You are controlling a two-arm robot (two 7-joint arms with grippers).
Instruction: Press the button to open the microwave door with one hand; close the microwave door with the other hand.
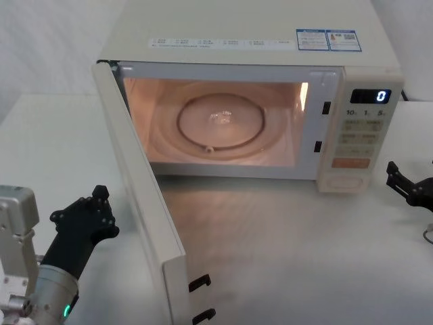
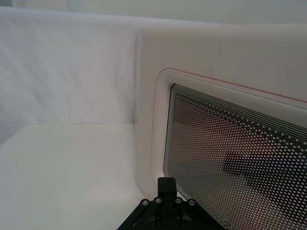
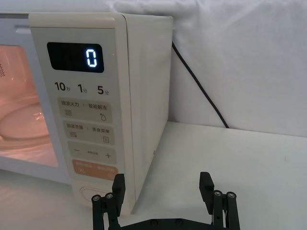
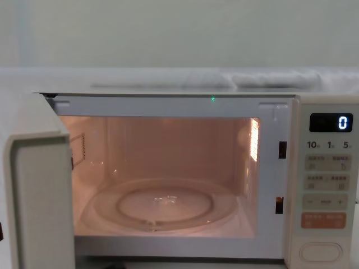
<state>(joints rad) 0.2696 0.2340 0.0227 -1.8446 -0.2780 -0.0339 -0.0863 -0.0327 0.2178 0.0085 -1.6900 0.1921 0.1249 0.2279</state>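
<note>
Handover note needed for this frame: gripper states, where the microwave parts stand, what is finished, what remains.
Left gripper: beside the outer face of the microwave door, near its window; whether it touches is unclear, but its fingers are closed.
Right gripper: open, empty, low over the table off the right end of the control panel, apart from the button.
Door: swung wide open toward the robot's left, cavity lit, glass turntable bare, display reads 0.
Done: button step, judging by the open door.
Left: push the door shut with the left arm.
</note>
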